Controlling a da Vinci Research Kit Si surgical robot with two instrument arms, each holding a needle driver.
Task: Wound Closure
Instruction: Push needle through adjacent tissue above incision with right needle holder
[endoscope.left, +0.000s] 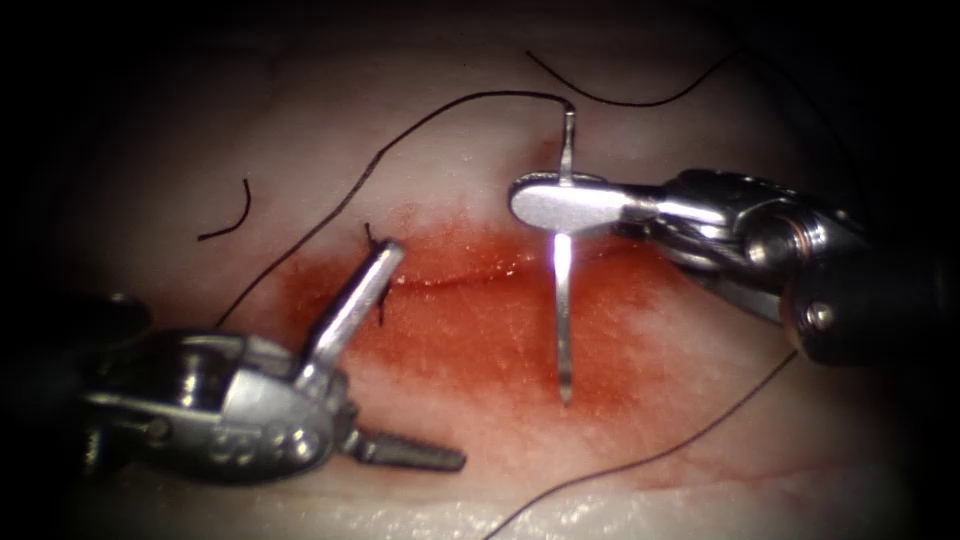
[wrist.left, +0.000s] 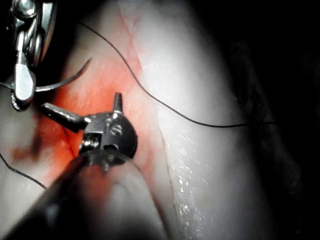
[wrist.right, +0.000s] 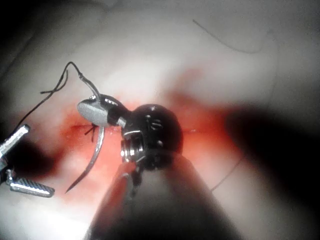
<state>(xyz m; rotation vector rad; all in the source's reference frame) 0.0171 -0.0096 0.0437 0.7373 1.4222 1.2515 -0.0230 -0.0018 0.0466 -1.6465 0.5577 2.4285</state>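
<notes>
Pale tissue (endoscope.left: 700, 440) makes up the backdrop, with red fluid (endoscope.left: 470, 330) spread around the cut (endoscope.left: 455, 280).

Needle (endoscope.left: 563, 300): right tool (endoscope.left: 560, 205) has its jaws clamped on it, gripping nearer the thread end than the tip. Tip hangs below the jaws over the red patch, near the surface; can't tell from the endoscope whether it touches. Swaged end sticks up just above the jaws, and thread (endoscope.left: 440, 115) arcs away from there toward the left tool (endoscope.left: 385, 350).

Left tool: jaws spread wide, holding nothing. Upper jaw rests by a short dark stitch (endoscope.left: 372, 240) at the cut's left end; lower jaw points away over bare tissue.

Progress, as a judgement: one stitch looks placed at the left end, the rest of the cut looks unclosed, so early days. A loose cut end (endoscope.left: 232, 218) lies on the tissue beyond the left tool.

View differences:
- Right wrist view shows the needle's (wrist.right: 92, 160) curve side-on, tip apparently clear of the tissue, below the right tool (wrist.right: 95, 111).
- Left wrist view shows the left tool's (wrist.left: 87, 112) jaws splayed, and the thread (wrist.left: 190, 117) running across the pale tissue beside it.
</notes>
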